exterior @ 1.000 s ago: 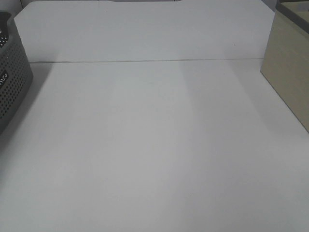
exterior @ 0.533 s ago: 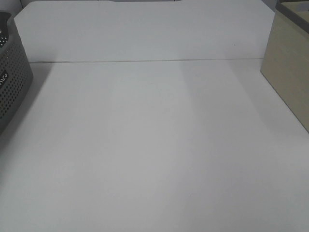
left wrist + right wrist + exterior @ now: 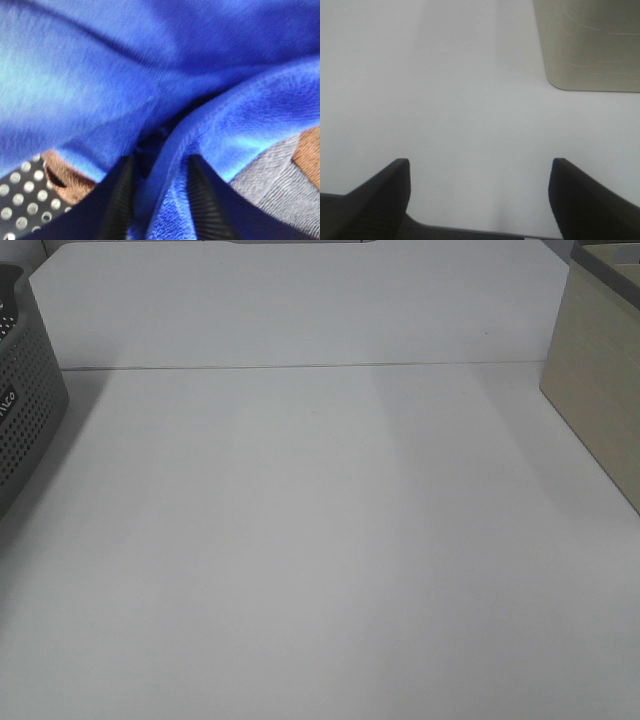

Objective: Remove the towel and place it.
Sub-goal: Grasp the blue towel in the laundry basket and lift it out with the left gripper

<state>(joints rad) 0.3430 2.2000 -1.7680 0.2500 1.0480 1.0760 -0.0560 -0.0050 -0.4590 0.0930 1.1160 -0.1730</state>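
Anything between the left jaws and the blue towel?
Nothing visible. A fold of the royal-blue microfibre towel lies between the jaws of the left gripper. A brown fuzzy cloth and a grey ribbed cloth lie beside the fold, outside the jaws.

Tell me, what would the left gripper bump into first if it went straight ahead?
The blue towel. A fold of it sits between the fingers of the left gripper, so going on would probably push deeper in.
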